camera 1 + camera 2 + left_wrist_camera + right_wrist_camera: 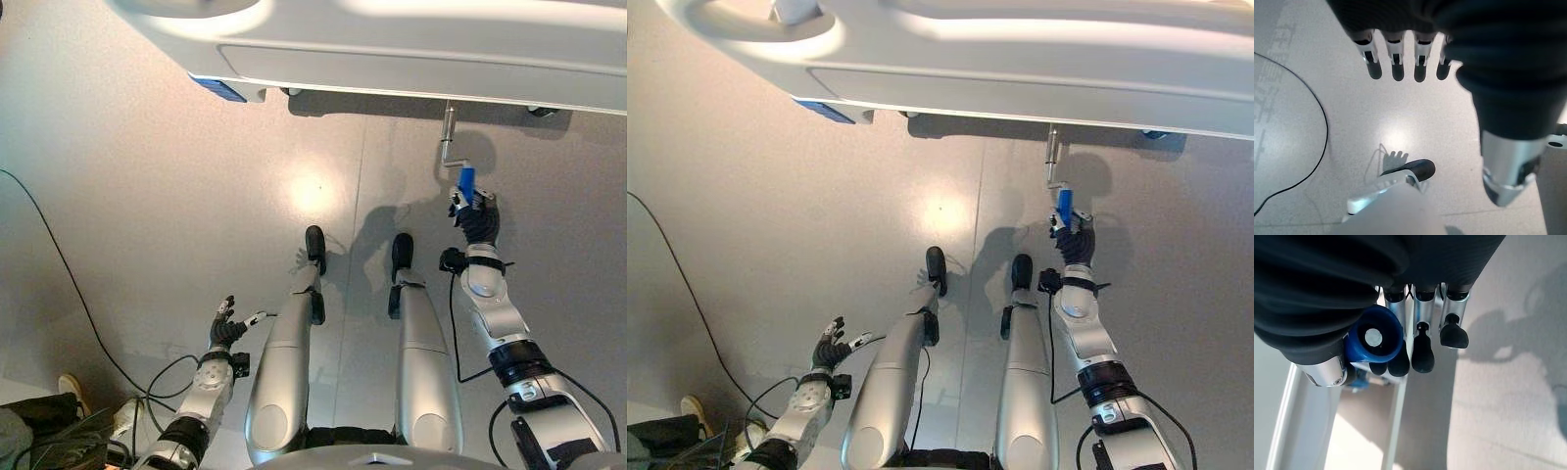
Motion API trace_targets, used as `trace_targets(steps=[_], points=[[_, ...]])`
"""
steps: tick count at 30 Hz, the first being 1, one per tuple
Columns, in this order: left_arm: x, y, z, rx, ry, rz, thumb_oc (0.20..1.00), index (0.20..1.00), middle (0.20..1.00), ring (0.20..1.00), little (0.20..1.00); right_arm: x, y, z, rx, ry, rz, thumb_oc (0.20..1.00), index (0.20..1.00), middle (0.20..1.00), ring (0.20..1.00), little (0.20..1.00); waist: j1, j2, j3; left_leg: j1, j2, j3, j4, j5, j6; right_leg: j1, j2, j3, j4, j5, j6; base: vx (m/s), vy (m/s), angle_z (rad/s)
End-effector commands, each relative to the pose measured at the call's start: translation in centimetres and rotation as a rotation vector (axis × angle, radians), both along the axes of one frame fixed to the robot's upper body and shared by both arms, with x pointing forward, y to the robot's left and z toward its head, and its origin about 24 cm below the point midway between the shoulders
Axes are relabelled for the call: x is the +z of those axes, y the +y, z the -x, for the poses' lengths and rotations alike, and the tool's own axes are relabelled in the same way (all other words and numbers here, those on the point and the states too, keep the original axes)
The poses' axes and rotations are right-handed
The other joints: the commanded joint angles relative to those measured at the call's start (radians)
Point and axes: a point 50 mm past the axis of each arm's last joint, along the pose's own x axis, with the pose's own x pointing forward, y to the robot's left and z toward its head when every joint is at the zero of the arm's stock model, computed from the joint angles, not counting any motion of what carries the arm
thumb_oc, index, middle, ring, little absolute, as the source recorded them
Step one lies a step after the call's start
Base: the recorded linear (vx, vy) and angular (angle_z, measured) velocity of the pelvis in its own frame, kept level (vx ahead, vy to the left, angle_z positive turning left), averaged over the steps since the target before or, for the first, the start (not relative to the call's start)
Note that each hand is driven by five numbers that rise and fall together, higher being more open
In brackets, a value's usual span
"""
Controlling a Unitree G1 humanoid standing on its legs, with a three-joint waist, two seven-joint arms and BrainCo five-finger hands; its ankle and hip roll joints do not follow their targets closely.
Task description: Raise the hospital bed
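- Nearest the camera, low on the robot's left, the left hand (227,328) hangs over the bare floor (147,196) with its fingers (1396,66) straight, spread and holding nothing.
- Further out, the right hand (477,217) reaches to the crank (449,147) that sticks out from under the bed (411,49).
- Its fingers (1422,352) and thumb are curled round the blue handle (466,180); the right wrist view looks straight down the handle's round end (1374,338), with the curled fingers beside it.
- The bed's white frame runs across the far side of the scene, well apart from the left hand.
- As I judge it, the grip is made, so the reaching part is done.
- What is left is the cranking itself; whether the bed has risen at all cannot be told.
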Motion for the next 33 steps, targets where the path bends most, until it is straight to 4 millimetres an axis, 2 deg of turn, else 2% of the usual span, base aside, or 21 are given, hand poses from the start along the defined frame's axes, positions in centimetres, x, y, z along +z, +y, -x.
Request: trace_targets(steps=[1,2,3,9,10,12,13,14,15,22,25,27,29,30,33], points=[[-1.1,1.7,2.9,0.080,0.054,-0.025,1.000,1.000,1.000,1.000,1.000,5.7,-7.8,2.5,-0.349,-0.311,-0.013,0.200,0.200,0.200,0.200,0.200,-0.048,0.009,-0.024,-0.016,0.012,-0.030,0.127,-0.072,-0.065,-0.008,0.027,0.009,-0.061,0.106,0.049,0.00,0.000,0.00],[-1.1,1.7,2.9,0.080,0.054,-0.025,1.000,1.000,1.000,1.000,1.000,5.7,-7.8,2.5,-0.349,-0.311,-0.013,0.200,0.200,0.200,0.200,0.200,-0.048,0.009,-0.024,-0.016,0.012,-0.030,0.127,-0.072,-0.065,-0.008,0.027,0.009,-0.061,0.106,0.049,0.00,-0.031,-0.03],[-1.0,1.6,2.9,0.081,0.048,-0.021,1.000,1.000,1.000,1.000,1.000,4.6,-8.5,2.4,-0.385,-0.247,-0.004,0.200,0.200,0.200,0.200,0.200,-0.048,0.008,-0.024,-0.029,0.013,-0.031,0.133,-0.072,-0.065,-0.021,0.029,0.009,-0.058,0.106,0.048,0.00,-0.044,-0.03],[-0.8,1.3,2.7,0.068,0.031,-0.021,1.000,1.000,1.000,1.000,1.000,1.7,-10.7,2.1,-0.497,-0.050,0.039,0.200,0.200,0.200,0.200,0.200,-0.040,0.010,-0.024,-0.076,0.018,-0.036,0.147,-0.070,-0.065,-0.066,0.037,0.007,-0.046,0.106,0.042,0.00,-0.043,-0.03],[-0.8,1.1,2.6,0.062,0.028,-0.021,1.000,1.000,1.000,1.000,1.000,0.6,-11.4,1.9,-0.517,0.024,0.035,0.200,0.200,0.200,0.200,0.200,-0.036,0.012,-0.024,-0.099,0.017,-0.038,0.158,-0.070,-0.065,-0.083,0.036,0.004,-0.040,0.106,0.041,-0.01,-0.047,-0.04],[-0.7,1.0,2.6,0.060,0.024,-0.016,1.000,1.000,1.000,1.000,1.000,0.4,-11.4,1.5,-0.517,0.052,0.045,0.200,0.200,0.200,0.200,0.200,-0.033,0.015,-0.024,-0.113,0.017,-0.041,0.163,-0.070,-0.065,-0.094,0.036,0.001,-0.035,0.106,0.040,-0.01,-0.042,0.00],[-0.7,0.7,2.5,0.045,0.024,-0.017,1.000,1.000,1.000,1.000,1.000,-0.7,-12.0,1.5,-0.538,0.135,0.046,0.200,0.200,0.200,0.200,0.200,-0.027,0.020,-0.024,-0.134,0.014,-0.043,0.174,-0.071,-0.067,-0.113,0.032,-0.003,-0.022,0.103,0.039,-0.01,-0.039,0.03],[-0.7,0.7,2.4,0.045,0.023,-0.016,1.000,1.000,1.000,1.000,1.000,-0.7,-12.1,1.4,-0.537,0.134,0.046,0.200,0.200,0.200,0.200,0.200,-0.028,0.021,-0.024,-0.136,0.014,-0.044,0.175,-0.071,-0.067,-0.114,0.032,-0.004,-0.021,0.103,0.039,-0.01,-0.043,0.07],[-0.5,0.3,2.2,0.021,0.012,-0.015,1.000,1.000,1.000,1.000,1.000,-1.4,-12.6,1.1,-0.539,0.216,0.060,0.200,0.200,0.200,0.200,0.200,-0.017,0.030,-0.024,-0.157,0.013,-0.046,0.188,-0.073,-0.069,-0.132,0.027,-0.010,-0.008,0.099,0.039,-0.01,-0.030,0.09],[0.1,-0.9,1.5,-0.036,-0.021,0.000,1.000,1.000,1.000,1.000,1.000,-1.9,-13.6,0.2,-0.541,0.388,0.092,0.200,0.200,0.200,0.200,0.200,0.017,0.053,-0.024,-0.246,0.002,-0.058,0.249,-0.087,-0.069,-0.207,0.005,-0.032,0.057,0.085,0.039,-0.01,-0.005,0.14],[0.5,-2.0,0.8,-0.088,-0.045,0.020,1.000,1.000,1.000,1.000,1.000,-1.3,-14.4,0.0,-0.551,0.455,0.126,0.200,0.200,0.200,0.200,0.200,0.052,0.082,-0.024,-0.303,-0.010,-0.072,0.284,-0.095,-0.064,-0.253,-0.012,-0.042,0.099,0.076,0.043,0.00,0.015,0.12],[0.7,-2.3,0.6,-0.102,-0.053,0.021,1.000,1.000,1.000,1.000,1.000,-1.3,-14.6,0.0,-0.547,0.473,0.132,0.200,0.200,0.200,0.200,0.200,0.060,0.089,-0.024,-0.320,-0.014,-0.075,0.296,-0.097,-0.063,-0.266,-0.017,-0.046,0.113,0.072,0.043,0.00,0.032,0.16],[0.8,-2.7,0.3,-0.116,-0.062,0.026,1.000,1.000,1.000,1.000,1.000,-0.8,-14.3,-0.5,-0.536,0.472,0.147,0.200,0.200,0.200,0.200,0.200,0.073,0.099,-0.024,-0.341,-0.020,-0.077,0.310,-0.099,-0.061,-0.283,-0.023,-0.050,0.127,0.067,0.044,0.01,0.059,0.17],[1.1,-2.9,-0.1,-0.126,-0.072,0.027,1.000,1.000,1.000,1.000,1.000,-0.5,-13.6,-1.2,-0.499,0.467,0.154,0.200,0.200,0.200,0.200,0.200,0.083,0.104,-0.024,-0.367,-0.028,-0.084,0.324,-0.100,-0.059,-0.307,-0.032,-0.052,0.149,0.062,0.044,0.02,0.049,0.14],[1.1,-3.2,-0.4,-0.134,-0.076,0.030,1.000,1.000,1.000,1.000,1.000,-0.1,-13.6,-1.5,-0.493,0.470,0.144,0.200,0.200,0.200,0.200,0.200,0.096,0.117,-0.024,-0.388,-0.036,-0.091,0.330,-0.100,-0.058,-0.323,-0.043,-0.058,0.164,0.054,0.046,0.02,0.032,0.16]])
